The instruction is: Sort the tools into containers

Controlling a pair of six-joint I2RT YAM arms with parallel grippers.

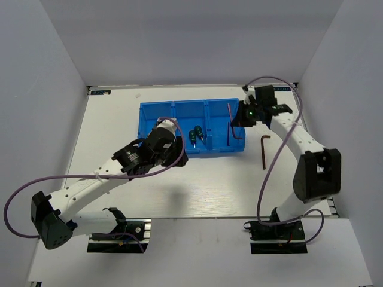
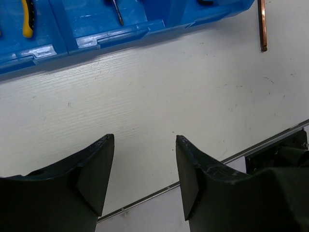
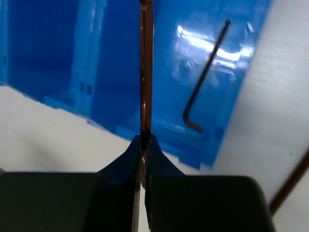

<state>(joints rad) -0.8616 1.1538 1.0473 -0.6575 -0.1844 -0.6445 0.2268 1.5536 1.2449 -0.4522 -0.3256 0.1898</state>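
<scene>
My right gripper (image 3: 144, 141) pinches a hex key (image 3: 146, 72) over the blue tray (image 3: 48, 58), seemingly its right compartment, while my left gripper (image 2: 145, 140) hangs spread.

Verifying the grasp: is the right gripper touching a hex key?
Touching. Right wrist view: right gripper is pinched shut on the hex key, no gap visible.

Bright, even light — soft shadows, white glare on the blue tray (image 3: 198, 36), close foreground blurred.
</scene>
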